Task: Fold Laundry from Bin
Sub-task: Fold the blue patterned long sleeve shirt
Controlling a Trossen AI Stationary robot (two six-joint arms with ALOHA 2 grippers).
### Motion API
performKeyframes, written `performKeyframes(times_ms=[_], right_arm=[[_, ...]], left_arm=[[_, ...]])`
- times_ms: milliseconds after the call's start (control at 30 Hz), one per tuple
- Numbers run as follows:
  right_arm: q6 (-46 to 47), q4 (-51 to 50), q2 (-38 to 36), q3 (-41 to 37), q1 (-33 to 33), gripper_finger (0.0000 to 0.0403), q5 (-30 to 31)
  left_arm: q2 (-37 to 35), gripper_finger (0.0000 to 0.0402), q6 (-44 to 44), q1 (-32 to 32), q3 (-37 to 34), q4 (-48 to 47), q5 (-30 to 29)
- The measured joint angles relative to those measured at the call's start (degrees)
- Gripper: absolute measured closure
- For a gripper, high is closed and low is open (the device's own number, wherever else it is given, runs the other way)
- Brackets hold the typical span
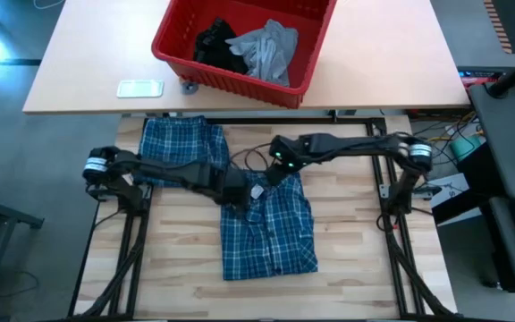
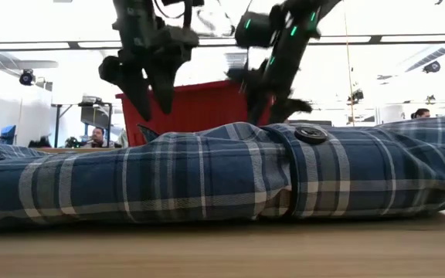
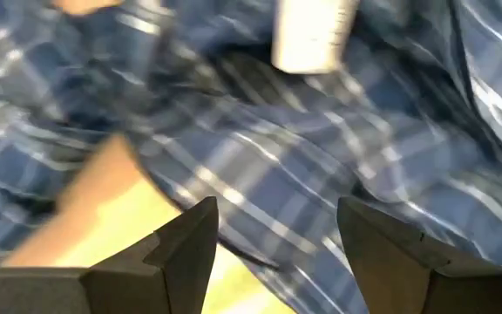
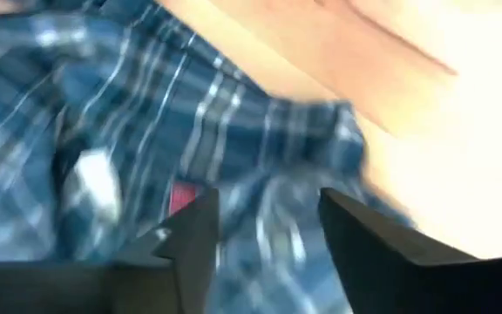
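Observation:
The blue-and-white plaid shirt [image 1: 271,233] lies flat on the wooden table, with a separate, folded plaid garment toward the far left [image 1: 181,148]. Seen from table height, it is a low heap [image 2: 207,177]. My left gripper [image 1: 237,192] hangs open just above the shirt's collar end [image 2: 151,104], over plaid cloth and a white label [image 3: 314,35]. My right gripper [image 1: 274,172] hangs open beside it [image 2: 273,108], also clear of the cloth. The red bin [image 1: 240,82] stands on the far table and holds a grey T-shirt [image 1: 271,49] and a black garment [image 1: 217,45].
A flat white object [image 1: 139,88] lies on the far table, left of the bin. Bare wood shows to the shirt's left [image 1: 181,241] and right [image 1: 356,233]. Black frame bars [image 1: 392,197] run along the table's sides. A person [image 2: 96,137] sits in the room beyond.

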Motion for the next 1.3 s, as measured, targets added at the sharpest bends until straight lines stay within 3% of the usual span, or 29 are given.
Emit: performKeyframes(times_ms=[133, 267, 367, 467, 567, 700, 833, 967, 1067, 1167, 1300], right_arm=[[-0.7, -12.8, -8.0, -1.6, 4.7, 0.0174, 1.3], [-1.1, -19.0, -15.0, -9.8, 9.2, 0.0174, 0.9], [-7.9, -15.3, -19.7, -18.6, 10.5, 0.0191, 0.9], [-21.3, -4.8, -21.6, -27.1, 9.2, 0.0217, 1.3], [-36.3, 8.1, -21.3, -33.1, 8.6, 0.0243, 1.1], [-50.7, 18.0, -18.7, -36.0, 8.6, 0.0268, 0.6], [-57.1, 24.2, -14.2, -36.2, 8.2, 0.0291, 0.4], [-58.4, 32.2, -10.0, -33.8, 6.2, 0.0328, 3.1], [-58.8, 35.8, -8.3, -31.5, 2.6, 0.0360, 4.0], [-58.0, 36.3, -7.1, -30.2, -2.5, 0.0387, 3.5], [-54.6, 30.0, -9.4, -28.9, -5.5, 0.0388, 1.6]], left_arm=[[-0.8, 0.0182, 1.9, -6.3, 0.0, 4.5, 0.2], [-0.3, 0.0182, 5.9, -13.0, 0.0, 16.1, 0.2], [1.8, 0.0182, 12.1, -16.2, 0.0, 32.3, 0.1], [6.0, 0.0182, 13.5, -16.2, 0.0, 48.3, -0.8], [11.3, 0.0182, 13.2, -15.4, 0.1, 55.8, -2.9], [18.3, 0.0182, 12.2, -15.0, 2.3, 57.4, -4.4], [25.9, 0.0182, 9.9, -15.0, 4.8, 56.7, -2.5], [31.3, 0.0182, 6.4, -15.5, 7.9, 55.9, 2.7], [32.6, 0.0182, 5.2, -16.4, 9.3, 54.9, 3.0], [32.5, 0.0182, 5.0, -17.0, 9.1, 54.7, 4.0], [29.7, 0.0182, 3.5, -17.4, 8.7, 48.6, 4.8]])
